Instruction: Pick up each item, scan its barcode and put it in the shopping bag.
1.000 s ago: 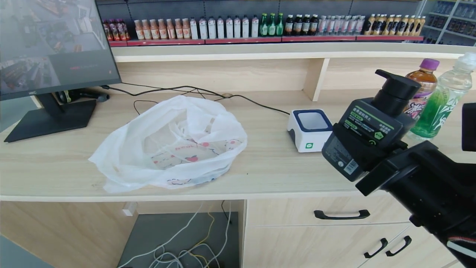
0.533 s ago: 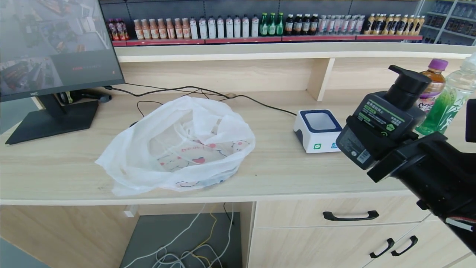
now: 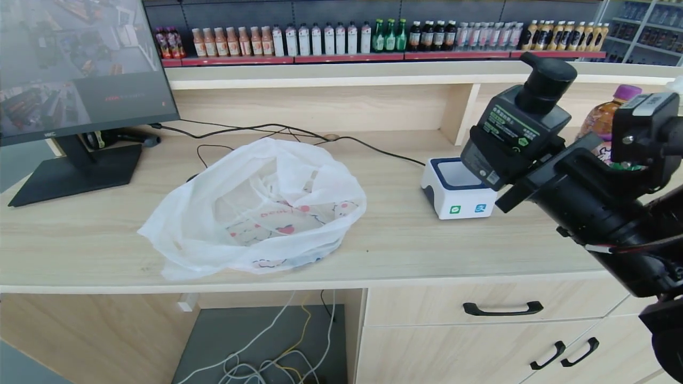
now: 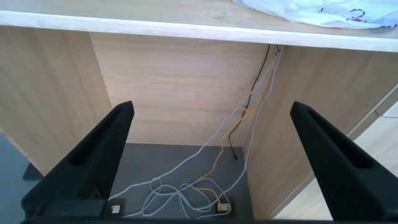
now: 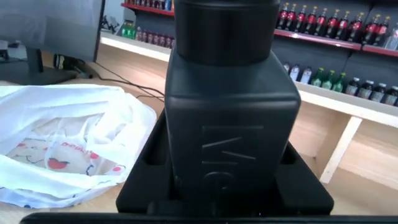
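Observation:
My right gripper (image 3: pixel 525 162) is shut on a dark pump bottle (image 3: pixel 515 128), held tilted in the air just above and to the right of the white barcode scanner (image 3: pixel 453 189) on the counter. The bottle (image 5: pixel 230 118) is close up in the right wrist view, between my fingers. The white shopping bag (image 3: pixel 256 208) lies open on the counter left of the scanner, also in the right wrist view (image 5: pixel 68 143). My left gripper (image 4: pixel 211 162) hangs open below the counter edge, in front of the cable recess, with nothing between its fingers.
A monitor (image 3: pixel 80 58) stands at the counter's far left. A brown drink bottle (image 3: pixel 605 114) stands behind my right arm. Cables (image 3: pixel 277 130) run along the counter's back. Drawers (image 3: pixel 501 309) sit under the counter; a shelf of bottles (image 3: pixel 373 37) lines the back wall.
My right gripper has lifted the pump bottle up and to the left, from beside the scanner to above its right side. The head camera shifted slightly at first.

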Controlling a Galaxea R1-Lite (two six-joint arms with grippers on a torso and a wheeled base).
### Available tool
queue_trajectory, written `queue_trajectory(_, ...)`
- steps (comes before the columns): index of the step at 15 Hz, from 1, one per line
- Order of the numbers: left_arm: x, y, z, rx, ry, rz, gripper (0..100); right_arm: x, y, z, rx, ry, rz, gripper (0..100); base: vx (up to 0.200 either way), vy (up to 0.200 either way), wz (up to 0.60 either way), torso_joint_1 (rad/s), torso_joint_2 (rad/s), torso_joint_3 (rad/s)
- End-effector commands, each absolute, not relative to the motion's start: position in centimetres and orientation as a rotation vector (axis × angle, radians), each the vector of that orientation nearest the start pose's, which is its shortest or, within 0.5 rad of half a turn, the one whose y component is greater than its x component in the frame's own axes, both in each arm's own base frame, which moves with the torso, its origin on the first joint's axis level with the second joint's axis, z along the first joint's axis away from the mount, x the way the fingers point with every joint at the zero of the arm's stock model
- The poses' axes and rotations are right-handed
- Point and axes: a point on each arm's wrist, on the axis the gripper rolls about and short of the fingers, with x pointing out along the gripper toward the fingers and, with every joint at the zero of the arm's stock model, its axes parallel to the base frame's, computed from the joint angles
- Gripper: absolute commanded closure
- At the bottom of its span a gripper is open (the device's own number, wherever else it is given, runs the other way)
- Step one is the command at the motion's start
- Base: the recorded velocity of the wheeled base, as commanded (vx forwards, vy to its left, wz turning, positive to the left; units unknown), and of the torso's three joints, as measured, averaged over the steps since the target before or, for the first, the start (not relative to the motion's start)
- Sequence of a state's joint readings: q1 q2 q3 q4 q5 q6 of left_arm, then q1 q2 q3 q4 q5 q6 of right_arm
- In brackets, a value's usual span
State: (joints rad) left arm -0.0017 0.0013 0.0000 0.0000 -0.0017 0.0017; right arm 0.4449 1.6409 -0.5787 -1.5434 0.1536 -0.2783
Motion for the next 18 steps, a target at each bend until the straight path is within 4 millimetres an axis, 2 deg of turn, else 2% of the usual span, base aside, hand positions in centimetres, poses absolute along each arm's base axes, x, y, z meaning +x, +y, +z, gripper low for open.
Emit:
queue_trajectory(1, -2.3, 0.0, 7.6, 0.002, 0.002, -0.003, 0, 26.8, 11.8, 22.3, -0.247, -0.561, 0.515, 100, 0.000, 0.000, 0.00, 0.000, 0.00, 0.000)
queue_trajectory(2, -2.3, 0.0, 7.6, 0.002, 0.002, -0.003, 0, 27.8, 11.8, 22.2, -0.261, -0.576, 0.520, 100, 0.000, 0.000, 0.00, 0.000, 0.00, 0.000)
queue_trajectory(3, -2.3, 0.0, 7.6, 0.002, 0.002, -0.003, 0, 29.9, 12.0, 22.4, -0.283, -0.622, 0.536, 100, 0.000, 0.000, 0.00, 0.000, 0.00, 0.000)
queue_trajectory(4, -2.3, 0.0, 7.6, 0.002, 0.002, -0.003, 0, 31.2, 12.4, 22.6, -0.292, -0.650, 0.552, 100, 0.000, 0.000, 0.00, 0.000, 0.00, 0.000)
queue_trajectory(6, -2.3, 0.0, 7.6, 0.002, 0.002, -0.003, 0, 33.2, 12.9, 22.8, -0.345, -0.714, 0.595, 100, 0.000, 0.000, 0.00, 0.000, 0.00, 0.000)
queue_trajectory(8, -2.3, 0.0, 7.6, 0.002, 0.002, -0.003, 0, 34.5, 12.5, 22.5, -0.440, -0.757, 0.627, 100, 0.000, 0.000, 0.00, 0.000, 0.00, 0.000)
queue_trajectory(10, -2.3, 0.0, 7.6, 0.002, 0.002, -0.003, 0, 35.2, 11.1, 21.9, -0.535, -0.774, 0.653, 100, 0.000, 0.000, 0.00, 0.000, 0.00, 0.000)
queue_trajectory(14, -2.3, 0.0, 7.6, 0.002, 0.002, -0.003, 0, 35.9, 9.1, 21.8, -0.607, -0.780, 0.628, 100, 0.000, 0.000, 0.00, 0.000, 0.00, 0.000)
queue_trajectory(16, -2.3, 0.0, 7.6, 0.002, 0.002, -0.003, 0, 36.1, 8.5, 21.8, -0.646, -0.794, 0.635, 100, 0.000, 0.000, 0.00, 0.000, 0.00, 0.000)
queue_trajectory(18, -2.3, 0.0, 7.6, 0.002, 0.002, -0.003, 0, 37.2, 8.4, 22.0, -0.676, -0.835, 0.662, 100, 0.000, 0.000, 0.00, 0.000, 0.00, 0.000)
